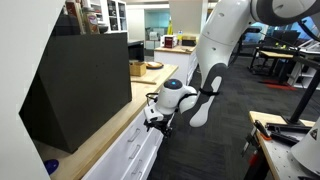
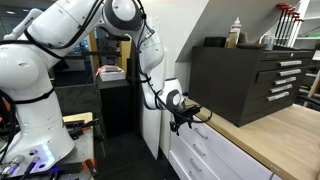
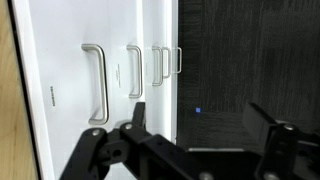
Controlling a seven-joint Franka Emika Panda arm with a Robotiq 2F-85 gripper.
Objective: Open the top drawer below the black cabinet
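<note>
- The black cabinet shows in both exterior views. It sits on a light wooden countertop, and its sides are upright.
- The top drawer lies directly below the black cabinet, just under the edge of the countertop. Its glossy white front looks flush with the white fronts under it, and none of its inside shows.
- In the wrist view its slim metal handle is the nearest of a row of similar handles, which run further and further from the cabinet.
- The gripper hangs below and in front of the black cabinet, at the counter's front edge, level with the top drawer. Both exterior views show it there.
- Its two dark fingers stand spread apart with nothing between them. The handle is beyond the fingertips and not held.
- Whether any part of the gripper touches the drawer front cannot be made out.
- The white robot arm reaches to the gripper from the side away from the black cabinet, over dark carpet.
- Bottles stand on top of the black cabinet.
- A small blue object lies on the countertop just beside the cabinet's side.
- A brown cardboard box sits on the countertop beyond the cabinet's far end.
</note>
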